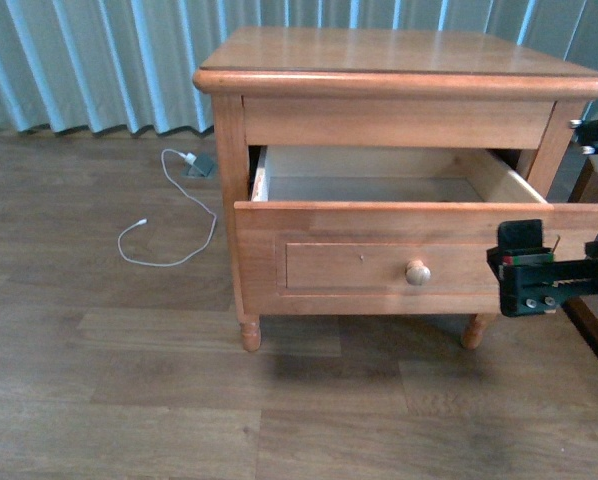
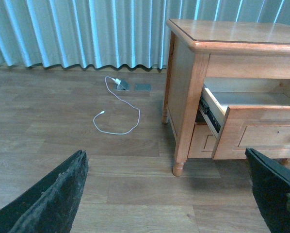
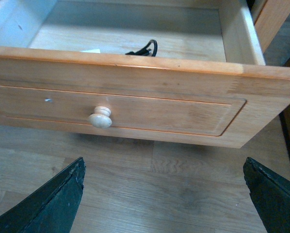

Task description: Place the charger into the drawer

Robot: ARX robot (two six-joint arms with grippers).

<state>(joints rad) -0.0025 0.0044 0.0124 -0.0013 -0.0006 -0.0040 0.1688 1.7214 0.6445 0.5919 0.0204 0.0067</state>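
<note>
1. No legible writing or labels.
2. Drawer (image 1: 419, 255) pulled out; charger (image 3: 94, 51) with black cable (image 3: 146, 49) lies inside, near its front edge.
3. Right gripper (image 1: 527, 272) beside the drawer's front right corner, jaws apart, empty.
4. Left gripper (image 2: 174, 194) jaws apart, empty.

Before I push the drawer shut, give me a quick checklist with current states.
1. Charger inside drawer: ok, a white corner and black cable show behind the front.
2. Cable fully below the rim: cannot tell.
3. Right claw empty: ok, open.
4. Left claw clear of the drawer: ok, open, off to the side.
5. Knob unobstructed: ok.
6. Drawer still open: ok.
</note>
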